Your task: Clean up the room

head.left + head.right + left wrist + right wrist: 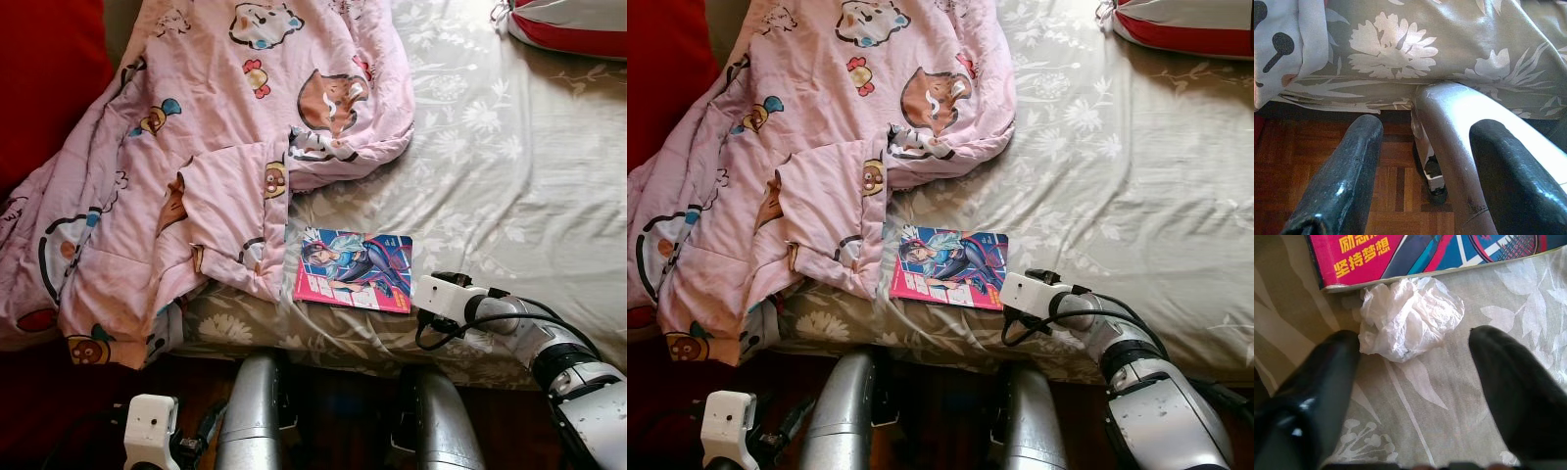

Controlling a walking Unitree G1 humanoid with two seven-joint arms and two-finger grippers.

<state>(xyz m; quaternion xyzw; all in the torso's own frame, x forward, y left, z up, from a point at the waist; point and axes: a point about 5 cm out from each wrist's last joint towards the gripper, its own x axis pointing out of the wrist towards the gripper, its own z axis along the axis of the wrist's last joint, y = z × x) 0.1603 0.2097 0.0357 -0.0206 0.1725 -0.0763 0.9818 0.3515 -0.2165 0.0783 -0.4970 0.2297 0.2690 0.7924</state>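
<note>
Right gripper [1415,377] spread wide, empty, over crumpled white tissue [1408,318] on bed sheet [509,186], at near edge of magazine [355,269]. Left gripper [1420,171] open, beside robot's leg.

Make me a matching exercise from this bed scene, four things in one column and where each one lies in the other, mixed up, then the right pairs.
1 pink blanket
2 magazine
3 crumpled tissue
4 striped cushion

A far corner of the bed, robot's right
B between the open fingers of the right gripper
C heaped over the bed's left side
D flat near the bed's front edge

Pairs: 1-C, 2-D, 3-B, 4-A
</note>
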